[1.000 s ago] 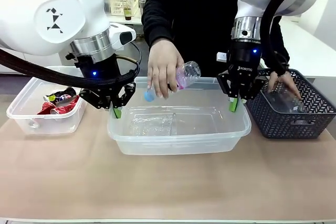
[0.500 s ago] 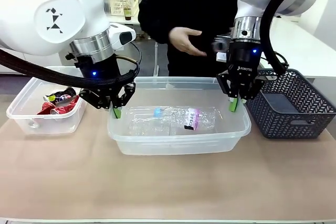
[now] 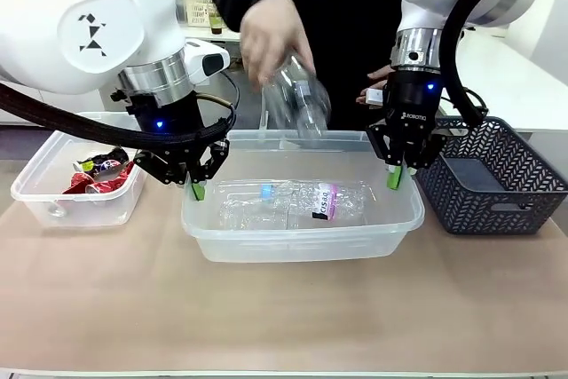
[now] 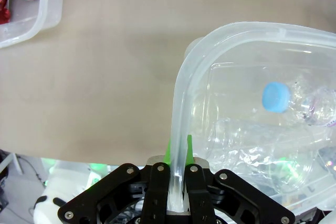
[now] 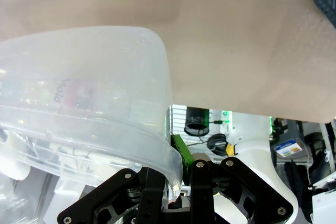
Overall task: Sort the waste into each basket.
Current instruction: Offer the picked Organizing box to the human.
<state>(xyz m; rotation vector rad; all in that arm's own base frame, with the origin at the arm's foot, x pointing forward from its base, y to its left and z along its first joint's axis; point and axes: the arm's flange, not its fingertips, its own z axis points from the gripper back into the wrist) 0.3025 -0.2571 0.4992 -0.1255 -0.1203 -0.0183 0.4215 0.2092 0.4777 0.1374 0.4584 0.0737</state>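
The middle clear basket [image 3: 302,250] holds crushed clear bottles; one [image 3: 312,200] has a blue cap and a pink label. My left gripper [image 3: 196,187] is shut on the basket's left rim and my right gripper [image 3: 395,177] on its right rim. The left wrist view shows the fingers [image 4: 160,182] clamped on the rim [image 4: 181,103], with the blue-capped bottle [image 4: 275,97] inside. In the right wrist view my gripper [image 5: 181,174] pinches the basket's corner [image 5: 131,135]. A person's hand [image 3: 271,28] holds another clear bottle [image 3: 300,99] above the basket. A second clear basket [image 3: 44,206] at the left holds red-and-silver cans [image 3: 96,179].
A dark grey lattice basket [image 3: 497,210] stands just right of the middle basket, close to my right arm. The person stands at the far side behind the baskets. Bare tan tabletop [image 3: 284,317] spreads in front.
The person dropped one bottle into the middle basket, drew the hand back, and now holds another clear bottle over it. Both grippers have stayed put on the rim.
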